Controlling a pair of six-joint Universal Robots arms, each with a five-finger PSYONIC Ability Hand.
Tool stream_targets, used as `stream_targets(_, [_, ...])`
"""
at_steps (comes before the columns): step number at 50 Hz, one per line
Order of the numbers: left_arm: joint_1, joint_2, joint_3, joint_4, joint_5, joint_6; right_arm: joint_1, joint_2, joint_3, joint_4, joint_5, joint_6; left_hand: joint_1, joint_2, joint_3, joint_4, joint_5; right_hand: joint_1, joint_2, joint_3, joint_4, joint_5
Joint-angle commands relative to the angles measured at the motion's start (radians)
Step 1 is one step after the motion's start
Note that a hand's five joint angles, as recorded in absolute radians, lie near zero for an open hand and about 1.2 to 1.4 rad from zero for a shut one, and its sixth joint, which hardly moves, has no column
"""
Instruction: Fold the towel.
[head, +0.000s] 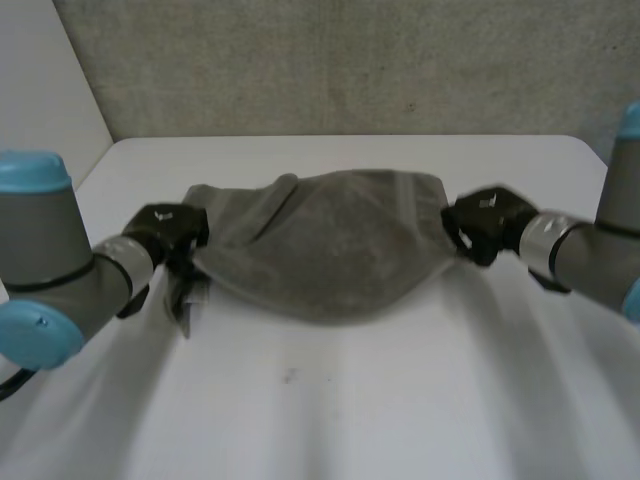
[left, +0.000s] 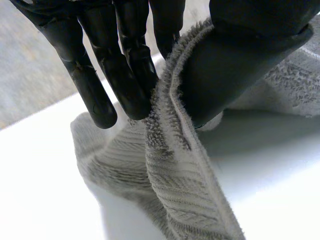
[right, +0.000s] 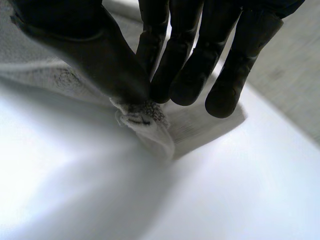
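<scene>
A grey towel (head: 330, 245) hangs slack between my two hands over the white table (head: 350, 420), its middle sagging toward me and its far part lying on the table. My left hand (head: 168, 232) holds its left end; in the left wrist view the thumb (left: 235, 65) pinches the towel's hem (left: 167, 125) against the fingers (left: 125, 65). My right hand (head: 485, 222) holds the right end; in the right wrist view the thumb (right: 95, 55) and fingers (right: 185, 75) pinch a corner of the towel (right: 145, 117).
A grey wall (head: 350, 60) rises behind the table's far edge. Bare white tabletop lies in front of the towel and on both sides of it.
</scene>
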Motion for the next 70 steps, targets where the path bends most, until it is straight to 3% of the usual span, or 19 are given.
stream_targets(1, [0.0,0.01,-0.04,0.003,-0.003,0.074,0.0,0.022,0.129,-0.08,0.002,-0.028,0.229,0.18,0.179,0.178,0.206,0.079,0.073,0.06,0.055,0.053])
stream_targets(11, [-0.001,0.053,-0.045,-0.001,-0.005,0.068,0.0,0.024,0.187,-0.169,0.016,-0.023,0.229,0.18,0.179,0.178,0.206,0.001,-0.006,-0.018,-0.023,-0.025])
stream_targets(13, [-0.004,0.066,-0.049,-0.001,-0.005,0.068,0.0,0.021,0.207,-0.172,0.014,-0.02,0.229,0.18,0.179,0.178,0.206,-0.692,-0.698,-0.711,-0.715,-0.717])
stream_targets(15, [-0.006,0.069,-0.049,-0.003,-0.005,0.067,0.0,0.013,0.221,-0.173,0.014,-0.018,0.229,0.18,0.179,0.178,0.206,-0.811,-0.818,-0.83,-0.835,-0.837])
stream_targets(30, [-0.003,0.069,-0.009,-0.004,-0.002,0.013,0.0,-0.116,0.428,-0.291,0.01,-0.011,0.229,0.18,0.179,0.178,0.206,-1.118,-1.124,-1.137,-1.141,-1.143])
stream_targets(40, [-0.003,0.069,-0.011,-0.004,-0.002,0.011,0.003,-0.083,0.486,-0.431,0.016,0.031,0.229,0.18,0.179,0.178,0.206,-0.997,-1.004,-1.016,-1.021,-1.023])
stream_targets(54, [-0.003,0.063,-0.02,-0.004,-0.002,0.013,0.012,0.018,0.419,-0.555,0.02,0.035,0.229,0.18,0.179,0.178,0.206,-0.625,-0.631,-0.644,-0.648,-0.65])
stream_targets(59, [-0.003,0.063,-0.025,-0.004,0.0,0.013,0.014,0.036,0.385,-0.558,0.034,0.04,0.229,0.18,0.179,0.178,0.206,-0.322,-0.328,-0.341,-0.346,-0.348])
stream_targets(61, [-0.003,0.06,-0.029,-0.004,-0.002,0.013,0.012,0.029,0.375,-0.557,0.054,0.044,0.229,0.18,0.179,0.178,0.206,0.077,0.071,0.058,0.053,0.051])
stream_targets(68, [-0.001,0.05,-0.052,0.003,-0.002,0.022,0.0,-0.045,0.376,-0.54,0.082,0.095,0.229,0.18,0.179,0.178,0.206,0.079,0.073,0.06,0.055,0.053])
stream_targets(70, [-0.001,0.039,-0.063,0.008,-0.002,0.025,0.0,-0.094,0.391,-0.531,0.08,0.112,-0.001,-0.049,-0.051,-0.052,-0.024,0.079,0.073,0.06,0.055,0.053])
